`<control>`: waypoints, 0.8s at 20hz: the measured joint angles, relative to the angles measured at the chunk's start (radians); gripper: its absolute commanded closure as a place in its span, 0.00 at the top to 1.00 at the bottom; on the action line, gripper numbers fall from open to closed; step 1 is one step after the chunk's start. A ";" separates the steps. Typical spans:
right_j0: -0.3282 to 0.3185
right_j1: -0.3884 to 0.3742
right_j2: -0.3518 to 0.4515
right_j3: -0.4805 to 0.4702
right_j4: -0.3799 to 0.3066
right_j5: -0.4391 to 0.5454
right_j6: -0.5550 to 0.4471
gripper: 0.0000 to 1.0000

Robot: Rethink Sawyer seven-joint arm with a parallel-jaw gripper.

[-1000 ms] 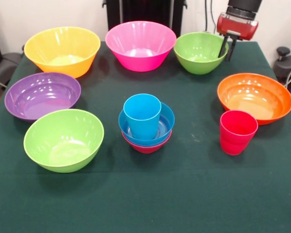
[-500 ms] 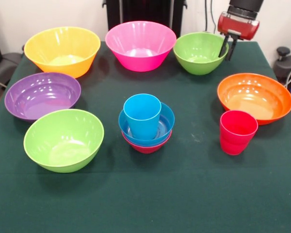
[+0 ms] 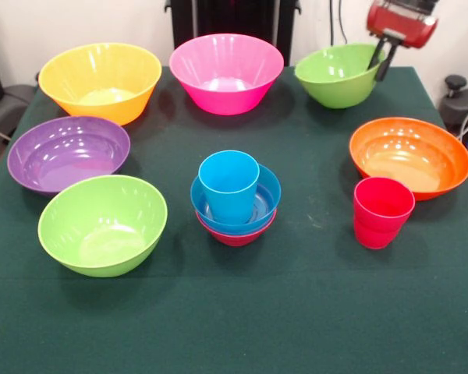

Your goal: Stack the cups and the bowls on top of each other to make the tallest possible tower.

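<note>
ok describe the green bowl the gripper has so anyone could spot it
Start at the pink bowl at the table's far edge. Beside it is a lime green bowl, rim pinched by the red gripper. Unlike the other green bowl, it is tilted and lifted.

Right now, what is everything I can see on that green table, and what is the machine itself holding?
Large bowls: six. Yellow-orange bowl far left; pink bowl far middle; lifted green bowl far right, tilted, gripped by its rim; purple bowl left; near green bowl near left; orange bowl right.
Small bowls: two, middle; blue bowl nested in red bowl.
Cups: two; blue cup standing in the blue bowl; red-pink cup right, before the orange bowl.
Table: one, dark green cloth.
Gripper: one, red and black, top right, shut on the lifted green bowl's rim.
</note>
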 measured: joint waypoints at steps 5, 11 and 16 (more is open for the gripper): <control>0.054 -0.015 -0.076 -0.095 -0.001 0.179 0.000 0.00; 0.076 -0.015 -0.154 -0.213 -0.001 0.318 0.000 0.00; 0.074 -0.015 -0.223 -0.320 -0.002 0.423 0.000 0.00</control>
